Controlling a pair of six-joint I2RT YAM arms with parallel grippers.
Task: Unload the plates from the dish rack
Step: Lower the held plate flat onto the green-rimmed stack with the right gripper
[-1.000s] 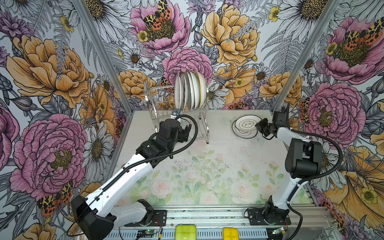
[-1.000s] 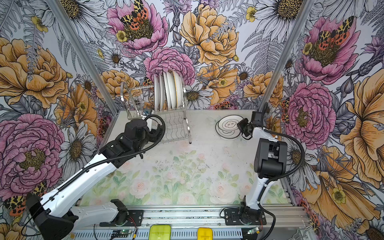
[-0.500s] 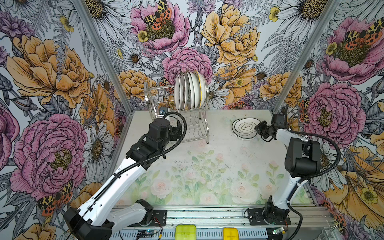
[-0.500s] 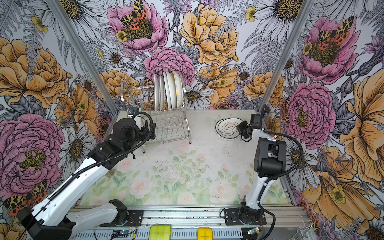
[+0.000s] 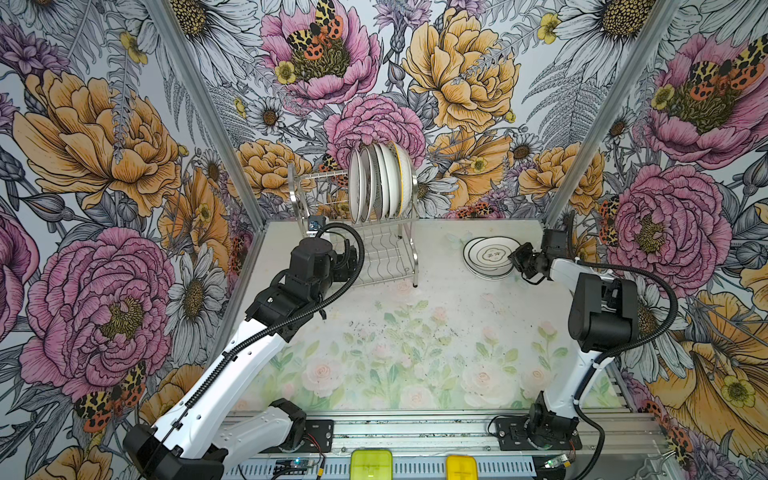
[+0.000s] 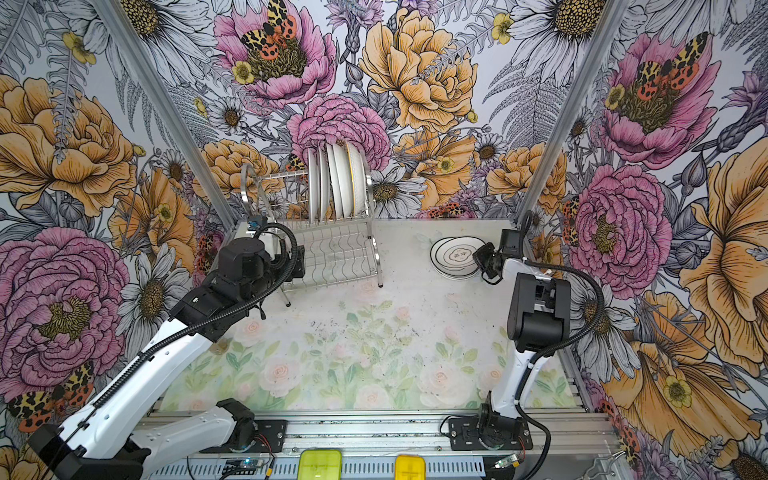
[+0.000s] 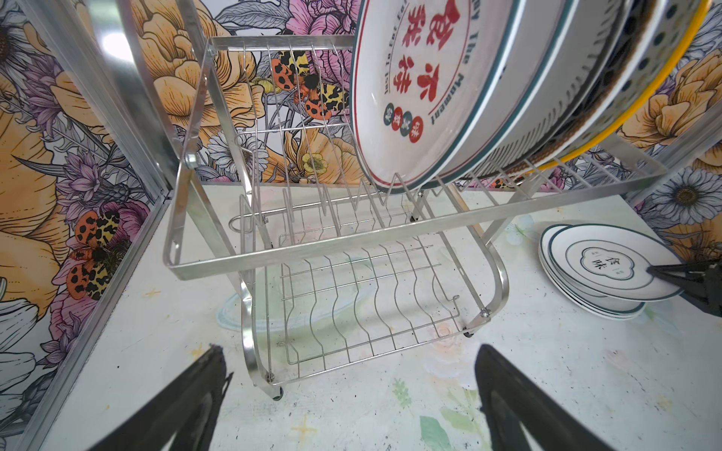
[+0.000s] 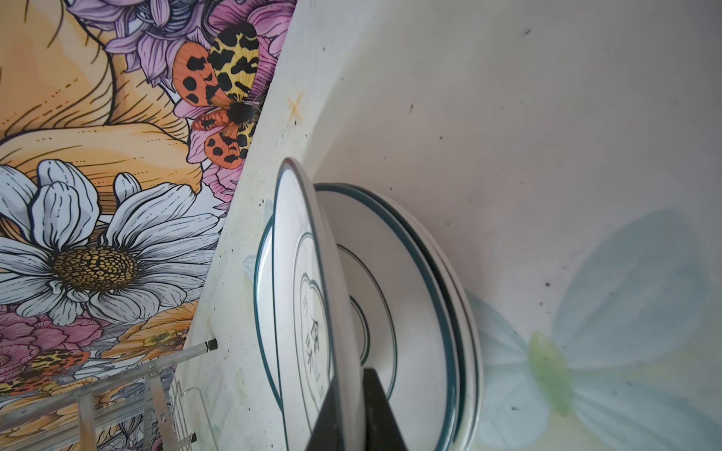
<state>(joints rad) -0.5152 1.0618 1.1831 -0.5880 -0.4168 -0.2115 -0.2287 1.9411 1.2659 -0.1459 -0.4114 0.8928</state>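
The right gripper (image 8: pixel 349 386) is pinching the rim of the top plate (image 8: pixel 301 273), one black finger lying on its face and the other behind, so the jaws are standing nearly closed with ceramic between them; the plate is tilting up at the gripper's end while its far edge is resting on the stack (image 8: pixel 422 312) directly beneath. I am judging this as the set-down step of one unloading round: the next move is calling for the fingers to part and back straight off the rim, slowly, since glaze is sliding easily on glaze and the tilted plate is likely to drop and clink.

The left gripper (image 7: pixel 348 347) is hanging wide open and holding nothing, its two dark tapered fingers framing the rack (image 7: pixel 496 273) just ahead. The racked plates (image 7: pixel 410 97), about five, are standing on edge above and beyond those fingers, crowding the top tier (image 7: pixel 312 255) at its end nearer the right gripper; the closest is showing red characters inside a thin ring, the ones behind dark rims, fine stripes, black dots and a yellow edge. The wavy-wire lower shelf (image 7: pixel 371 304), well below the fingers, is lying bare. This arm is probably needing to rise and close edge-on over a rim. The rack is gleaming thin steel wire on slim legs, looking light enough to skid on the smooth, speckled table (image 5: pixel 415 332)
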